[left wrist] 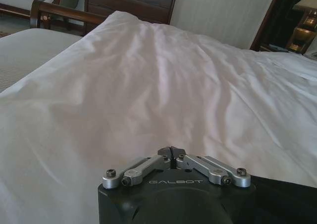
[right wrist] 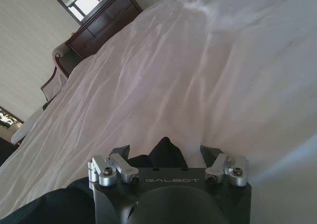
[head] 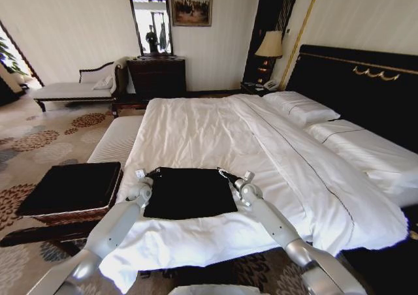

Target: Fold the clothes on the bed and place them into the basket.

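basket sits on the near end of a padded bench at the robot's left, just beside the foot corner of the bed, its flat black top bare; the white padded bench runs on beyond it along the bed's foot. left gripper rests at the left far corner of the black t-shirt, which lies flat by the near side edge of the white duvet, roughly squared off, lettering not visible. in the left wrist view the left gripper's jaws are clenched tip to tip, and i cannot tell whether any cloth is pinched between them; black fabric shows only at the frame's lower corner, beside the tool rather than in it. right gripper sits at the opposite far corner of the shirt. in the right wrist view the right gripper stands released, both fingertips spread, with a peak of black cloth rising in the gap between them, not clamped. risks, as i judge them: if the left jaws have shut on nothing, or on duvet along with shirt, a lift would raise one corner only and skew the fold, or drag bedding with it. the right jaws closing on just the tip of that peak could slip off mid-lift. uneven lift between the two arms would twist the garment. the shirt lies close to the near side edge, so a hard pull toward the robot could slide it off the bed.
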Tool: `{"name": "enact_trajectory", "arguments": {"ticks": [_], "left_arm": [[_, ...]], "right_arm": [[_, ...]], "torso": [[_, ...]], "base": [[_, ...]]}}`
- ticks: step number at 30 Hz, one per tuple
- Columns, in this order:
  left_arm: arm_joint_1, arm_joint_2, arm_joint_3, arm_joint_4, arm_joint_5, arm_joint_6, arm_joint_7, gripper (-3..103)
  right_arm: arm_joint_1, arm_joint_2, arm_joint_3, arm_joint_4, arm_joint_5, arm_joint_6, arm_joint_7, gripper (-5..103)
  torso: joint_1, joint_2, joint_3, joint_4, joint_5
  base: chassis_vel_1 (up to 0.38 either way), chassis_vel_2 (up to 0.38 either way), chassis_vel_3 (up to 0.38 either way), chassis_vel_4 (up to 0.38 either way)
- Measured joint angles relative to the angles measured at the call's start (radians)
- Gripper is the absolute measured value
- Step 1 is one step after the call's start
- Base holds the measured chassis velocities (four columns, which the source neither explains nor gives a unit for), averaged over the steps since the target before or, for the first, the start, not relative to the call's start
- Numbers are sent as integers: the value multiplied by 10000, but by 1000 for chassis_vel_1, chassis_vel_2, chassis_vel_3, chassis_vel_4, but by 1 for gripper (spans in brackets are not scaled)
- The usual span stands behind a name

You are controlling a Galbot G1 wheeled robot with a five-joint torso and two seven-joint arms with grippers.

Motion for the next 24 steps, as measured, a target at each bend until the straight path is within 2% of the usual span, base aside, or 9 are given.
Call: {"name": "enact_trajectory", "arguments": {"ticks": [1, 4, 7, 10, 13, 17, 20, 22, 24], "left_arm": [[0, -1, -3, 0, 0, -3, 2, 0], [6, -2, -6, 5, 2, -12, 6, 0], [0, -50, -24, 99, 59, -30, 12, 0], [-48, -92, -29, 150, 72, -30, 5, 0], [-80, -87, -18, 151, 75, -30, -1, 0], [-53, -45, -9, 65, 83, -31, -12, 0], [17, -18, -41, -80, 75, -31, -42, 0], [87, 17, -83, -270, 73, -31, -83, 0], [109, 27, -104, -354, 74, -32, -102, 0]], "right_arm": [[-10, -4, 0, 12, -6, -1, -2, 76], [-36, -18, 4, 45, -13, -10, -7, 71], [-42, -1, 3, 18, -191, -13, -104, 54], [-36, 28, 2, 5, -243, -13, -123, 44], [-44, 6, -26, 68, -262, -13, -126, 38], [-121, -95, -26, 250, -270, -13, -122, 16], [-207, -206, 12, 455, -270, -9, -102, 12], [-308, -273, 91, 709, -396, -10, -88, 3], [-346, -284, 139, 816, -445, -9, -79, 1]], "torso": [[0, 0, 0, 0, 0], [-1, 0, 0, 0, 2], [-1, 0, 0, 1, 0], [0, -1, 0, 1, 1], [0, -1, 0, 0, 1], [0, 0, 0, 1, 1], [0, 0, 1, 1, 1], [0, -1, 1, 0, 1], [0, -1, 0, 1, 2]], "base": [[0, 0, 0, 0], [0, 0, 0, 0], [0, 0, 0, 0], [0, 0, 0, 0], [0, 0, 0, 0], [0, 0, 0, 0], [0, 0, 0, 0], [0, 0, 0, 0], [0, 0, 0, 0]]}}
